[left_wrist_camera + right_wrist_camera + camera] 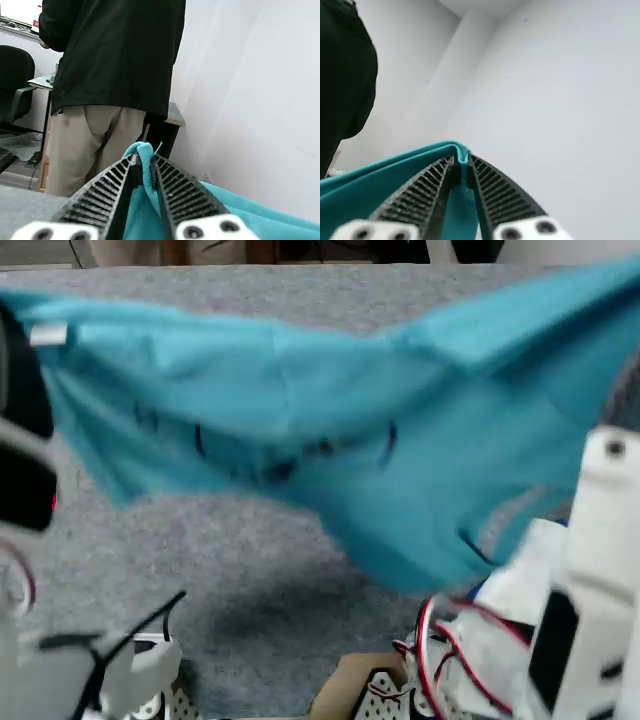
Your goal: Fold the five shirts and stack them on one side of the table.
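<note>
1. Item under handling: one teal shirt [300,410], hanging in the air above the grey table [220,580]. It is stretched wide across the high view, with its lower part sagging toward the table but apart from it.
2. Left gripper [144,159]: jaws drawn together and clamped on a small pinched fold of the teal cloth. The fold pokes out just past the fingertips.
3. Right gripper [462,159]: jaws likewise closed tight on an edge of the same shirt, the cloth running away from it in a taut band.
4. Reason for the hold, as a judgement: two grips well apart along one edge let the shirt hang open and flat. This suits laying it down smooth on the table before any fold is made.
5. Stage, as a judgement: this shirt is not yet folded, so the work on it is early. I cannot tell how the other four shirts stand.
6. Containers: none form part of this task. The stack is to sit directly on one side of the table.
7. Risk noted: both grips are shallow, right at the cloth edge, so a sharp pull could slip a corner free.
</note>
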{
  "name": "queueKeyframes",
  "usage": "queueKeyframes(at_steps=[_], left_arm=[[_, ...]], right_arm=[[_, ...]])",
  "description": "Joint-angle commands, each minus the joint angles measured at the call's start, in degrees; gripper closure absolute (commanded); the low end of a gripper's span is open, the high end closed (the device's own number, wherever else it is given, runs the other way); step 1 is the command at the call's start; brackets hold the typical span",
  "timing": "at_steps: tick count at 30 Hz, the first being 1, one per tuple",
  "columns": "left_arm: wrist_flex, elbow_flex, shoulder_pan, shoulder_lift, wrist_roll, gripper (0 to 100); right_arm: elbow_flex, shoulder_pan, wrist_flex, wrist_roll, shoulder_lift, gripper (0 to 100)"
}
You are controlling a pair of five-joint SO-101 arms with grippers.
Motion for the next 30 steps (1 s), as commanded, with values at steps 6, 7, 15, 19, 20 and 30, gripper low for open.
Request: queueKeyframes(at_steps=[6, 7, 15, 19, 20, 30], left_arm=[[0.53, 25.93, -0.35, -16.57, -5.98, 98], [0.53, 29.54, -0.53, -18.07, -5.98, 98], [-2.64, 59.34, -0.53, -25.63, -5.8, 98], [-14.07, 77.98, -0.62, -26.59, -5.71, 98], [-18.55, 82.9, -0.62, -26.59, -5.71, 98], [-76.4, 120.0, -4.31, -23.96, -5.63, 98]], right_arm=[[1.36, 0.57, 9.23, -0.09, -1.36, 99.5], [1.54, 0.57, 10.46, -0.09, -1.19, 99.5], [11.56, 0.48, 16.79, -0.09, 2.51, 99.4], [21.58, -1.19, 15.65, -0.09, 6.81, 99.4], [24.22, -2.15, 14.77, -0.09, 8.22, 99.4], [38.02, -9.63, -6.42, 2.99, 25.27, 99.4]])
